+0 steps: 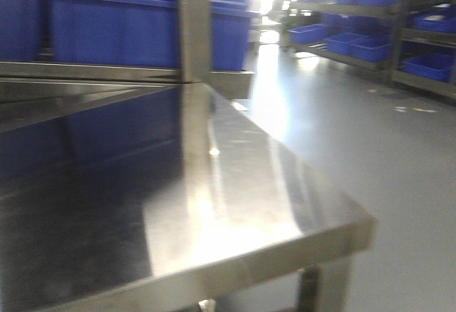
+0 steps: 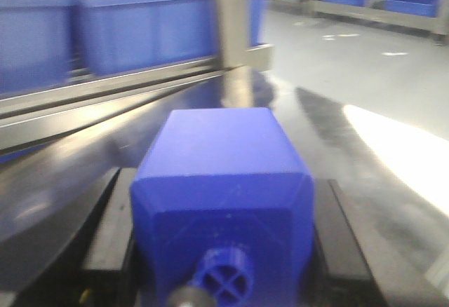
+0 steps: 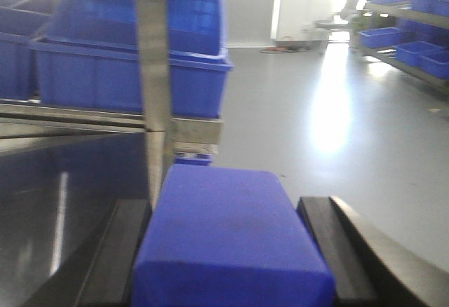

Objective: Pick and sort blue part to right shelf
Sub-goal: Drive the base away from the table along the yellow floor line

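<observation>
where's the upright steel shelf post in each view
Front view: upright steel shelf post, top, left of centre, at the back edge of the steel table.
Left wrist view: post, top centre, behind the blue faceted plastic part.
Right wrist view: post, upper left, behind the blue rectangular plastic block.
Shared landmark: the blue plastic bins beside the post.

Steel table [image 1: 285, 205], blue bins [image 1: 107, 27], upright post [image 1: 194, 27], grey floor [image 1: 370, 134]
</observation>
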`<state>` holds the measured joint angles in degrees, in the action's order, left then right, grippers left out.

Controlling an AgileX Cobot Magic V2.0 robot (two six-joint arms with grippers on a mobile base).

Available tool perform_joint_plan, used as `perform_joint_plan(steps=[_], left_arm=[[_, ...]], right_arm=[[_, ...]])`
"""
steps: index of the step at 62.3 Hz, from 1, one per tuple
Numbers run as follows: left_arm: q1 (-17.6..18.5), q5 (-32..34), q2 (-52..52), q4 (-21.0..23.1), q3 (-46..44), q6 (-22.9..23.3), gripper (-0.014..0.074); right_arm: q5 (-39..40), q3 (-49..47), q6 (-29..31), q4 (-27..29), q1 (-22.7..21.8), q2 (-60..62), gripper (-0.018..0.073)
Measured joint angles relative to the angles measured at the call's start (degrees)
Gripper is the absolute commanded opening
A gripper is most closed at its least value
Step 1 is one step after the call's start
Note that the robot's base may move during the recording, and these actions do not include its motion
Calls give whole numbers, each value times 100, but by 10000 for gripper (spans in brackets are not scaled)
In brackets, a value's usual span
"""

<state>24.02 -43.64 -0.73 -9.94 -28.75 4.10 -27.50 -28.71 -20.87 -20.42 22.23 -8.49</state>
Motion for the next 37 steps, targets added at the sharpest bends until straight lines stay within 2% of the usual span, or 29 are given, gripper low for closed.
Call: perform_joint_plan(steps=[37], left_arm=[[0,0,0,0,0,0,323]], right_arm=[[0,0,0,0,0,0,155]])
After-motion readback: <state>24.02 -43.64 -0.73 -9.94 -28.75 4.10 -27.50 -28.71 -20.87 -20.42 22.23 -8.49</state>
